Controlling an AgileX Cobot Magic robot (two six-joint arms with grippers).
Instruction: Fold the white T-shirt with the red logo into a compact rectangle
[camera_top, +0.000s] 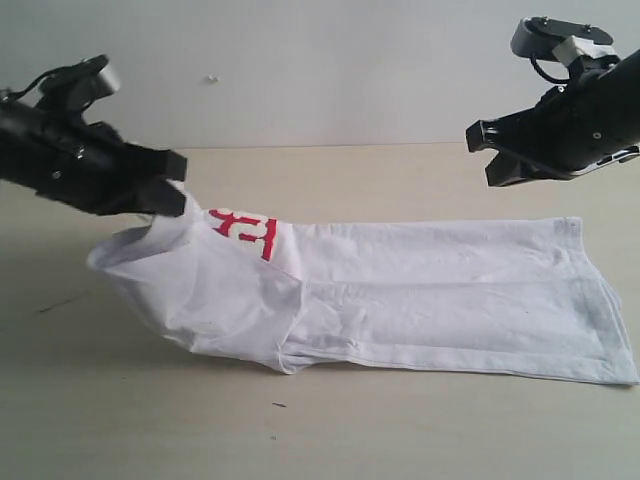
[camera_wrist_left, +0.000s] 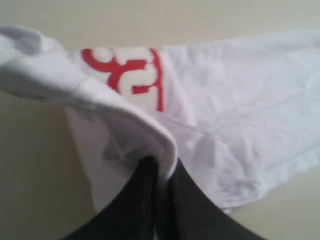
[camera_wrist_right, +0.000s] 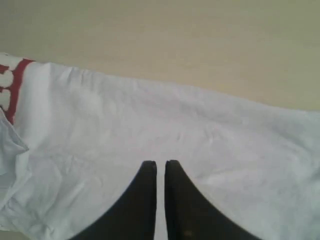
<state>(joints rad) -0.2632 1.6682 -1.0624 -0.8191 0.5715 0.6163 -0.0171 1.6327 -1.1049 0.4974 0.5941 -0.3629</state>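
The white T-shirt (camera_top: 430, 295) lies as a long folded strip across the table, its left end lifted. My left gripper (camera_top: 172, 190) is shut on a fold of that raised end (camera_wrist_left: 150, 135). Part of the red logo (camera_top: 245, 230) shows on the slope just below the pinch, and in the left wrist view the red logo (camera_wrist_left: 135, 75) sits beyond the held fold. My right gripper (camera_top: 480, 155) hangs in the air above the shirt's right half, touching nothing. In its wrist view the black fingers (camera_wrist_right: 147, 190) are almost together with only a thin slit and nothing between them.
The pale wooden table (camera_top: 330, 430) carries only the shirt. A plain light wall (camera_top: 300, 70) rises behind it. Bare tabletop shows in front of the shirt and behind it.
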